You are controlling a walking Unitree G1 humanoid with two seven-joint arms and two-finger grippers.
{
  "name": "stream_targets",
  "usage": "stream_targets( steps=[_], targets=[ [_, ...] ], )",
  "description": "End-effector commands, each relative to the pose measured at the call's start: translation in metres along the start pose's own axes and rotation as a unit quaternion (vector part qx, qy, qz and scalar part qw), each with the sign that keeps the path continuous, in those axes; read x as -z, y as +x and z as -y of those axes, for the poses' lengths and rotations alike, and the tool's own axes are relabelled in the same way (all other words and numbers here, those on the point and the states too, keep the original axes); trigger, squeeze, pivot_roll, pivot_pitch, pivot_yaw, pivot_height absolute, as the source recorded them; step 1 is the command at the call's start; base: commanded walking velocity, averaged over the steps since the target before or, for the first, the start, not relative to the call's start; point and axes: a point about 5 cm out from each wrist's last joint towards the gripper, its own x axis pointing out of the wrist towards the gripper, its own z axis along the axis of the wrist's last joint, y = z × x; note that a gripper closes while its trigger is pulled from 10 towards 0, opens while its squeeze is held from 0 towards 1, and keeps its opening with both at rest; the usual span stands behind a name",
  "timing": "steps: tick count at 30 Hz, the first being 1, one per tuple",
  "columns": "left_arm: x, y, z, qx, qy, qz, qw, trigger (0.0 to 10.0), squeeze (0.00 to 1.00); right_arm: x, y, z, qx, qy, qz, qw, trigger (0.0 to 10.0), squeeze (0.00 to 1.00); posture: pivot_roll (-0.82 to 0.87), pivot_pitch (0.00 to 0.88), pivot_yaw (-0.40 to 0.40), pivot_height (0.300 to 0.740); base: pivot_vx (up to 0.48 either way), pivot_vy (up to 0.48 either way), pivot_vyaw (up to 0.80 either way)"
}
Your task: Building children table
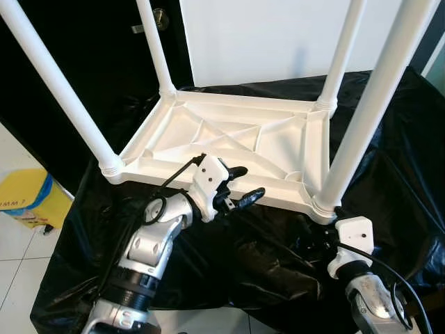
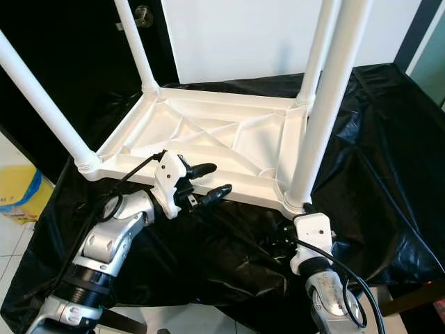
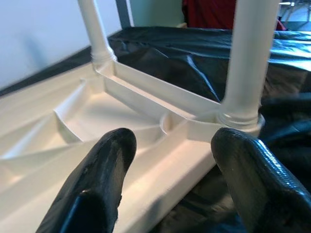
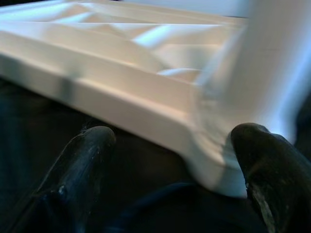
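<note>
On black sheeting, upturned table, 4 legs attached.

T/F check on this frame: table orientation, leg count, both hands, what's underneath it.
1. The white table lies upside down, legs pointing up. True.
2. Only two legs are fitted. False: four legs stand in the corners.
3. The left hand is open at the table's near edge. True.
4. The right hand is shut on a leg. False: it is open around the near right corner.
5. The table rests on bare wood. False: on a black plastic sheet.
</note>
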Motion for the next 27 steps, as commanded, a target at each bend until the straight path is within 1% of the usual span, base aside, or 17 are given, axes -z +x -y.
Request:
stream_targets(
  steps=[1,5,6,7,8,9,11,12,15,17,18,19,20,23,24,26,27],
  targets=[
    [0.001,-0.002,-0.008,-0.02,0.009,-0.005,1.0,10.0,0.0,0.001,0.007,-0.014,-0.046,0.015,-0.001,0.999,10.0,0.0,-0.16,0.037,0.08,0.74,0.0,0.0,0.0],
    [-0.001,-0.002,-0.01,-0.021,0.013,-0.003,1.0,10.0,0.0,0.0,0.011,-0.016,-0.058,0.007,0.005,0.998,10.0,0.0,-0.16,0.034,0.08,0.74,0.0,0.0,0.0],
    [-0.002,-0.002,-0.012,-0.023,0.016,-0.003,1.0,10.0,0.0,-0.002,0.014,-0.016,-0.058,0.007,0.01,0.998,10.0,0.0,-0.15,0.029,0.077,0.74,0.0,0.0,0.0],
    [-0.003,-0.001,-0.014,-0.024,0.019,-0.003,1.0,10.0,0.0,-0.003,0.018,-0.017,-0.059,0.007,0.014,0.998,10.0,0.73,-0.15,0.026,0.078,0.74,0.0,0.0,0.0],
    [-0.003,-0.001,-0.014,-0.024,0.019,-0.003,1.0,10.0,0.0,-0.003,0.018,-0.017,-0.059,0.007,0.014,0.998,10.0,0.73,-0.15,0.026,0.078,0.74,0.0,0.0,0.0],
    [-0.003,-0.001,-0.015,-0.024,0.02,-0.002,0.999,10.0,0.0,-0.005,0.021,-0.018,-0.061,0.01,0.019,0.998,10.0,1.0,-0.15,0.026,0.078,0.74,0.0,0.0,0.0],
    [-0.004,-0.001,-0.016,-0.025,0.024,-0.001,0.999,10.0,0.0,-0.009,0.029,-0.019,-0.06,0.015,0.032,0.998,10.0,1.0,-0.15,0.021,0.076,0.74,0.0,0.0,0.0],
    [-0.004,-0.001,-0.016,-0.025,0.024,-0.001,0.999,10.0,0.0,-0.009,0.029,-0.019,-0.06,0.015,0.032,0.998,10.0,1.0,-0.15,0.021,0.076,0.74,0.0,0.0,0.0],
    [-0.004,-0.002,-0.019,-0.028,0.027,-0.001,0.999,10.0,0.0,-0.016,0.037,-0.018,-0.035,0.016,0.05,0.998,10.0,1.0,-0.14,0.017,0.068,0.74,0.0,0.0,0.0],
    [-0.004,-0.002,-0.019,-0.03,0.028,-0.001,0.999,10.0,0.0,-0.016,0.039,-0.017,-0.022,0.016,0.053,0.998,10.0,1.0,-0.14,0.016,0.067,0.74,0.0,0.0,0.0],
    [-0.004,-0.002,-0.02,-0.031,0.028,-0.001,0.999,10.0,0.0,-0.016,0.04,-0.015,-0.005,0.016,0.052,0.999,10.0,0.88,-0.14,0.014,0.063,0.74,0.0,0.0,0.0],
    [-0.003,-0.002,-0.018,-0.028,0.027,-0.001,0.999,10.0,0.0,-0.014,0.041,-0.012,0.02,0.013,0.048,0.999,10.0,0.0,-0.14,0.011,0.062,0.74,0.0,0.0,0.0],
    [-0.003,-0.002,-0.018,-0.028,0.027,-0.001,0.999,10.0,0.0,-0.014,0.041,-0.012,0.02,0.013,0.048,0.999,10.0,0.0,-0.14,0.011,0.062,0.74,0.0,0.0,0.0],
    [-0.001,0.001,-0.01,-0.017,0.022,0.0,1.0,10.0,0.0,-0.008,0.041,-0.001,0.079,0.004,0.037,0.996,10.0,0.0,-0.14,0.011,0.06,0.74,0.0,0.0,0.0],
    [-0.001,0.001,-0.01,-0.017,0.022,0.0,1.0,10.0,0.0,-0.008,0.041,-0.001,0.079,0.004,0.037,0.996,10.0,0.0,-0.14,0.011,0.06,0.74,0.0,0.0,0.0],
    [0.001,0.001,-0.008,-0.012,0.021,-0.002,1.0,10.0,0.0,-0.006,0.041,0.004,0.098,0.002,0.034,0.995,10.0,0.0,-0.14,0.01,0.059,0.74,0.0,0.0,0.0],
    [0.003,0.002,-0.005,-0.006,0.024,-0.007,1.0,10.0,0.0,-0.003,0.041,0.01,0.12,0.005,0.027,0.992,10.0,0.0,-0.14,0.009,0.061,0.74,0.0,0.0,0.0]
  ],
)
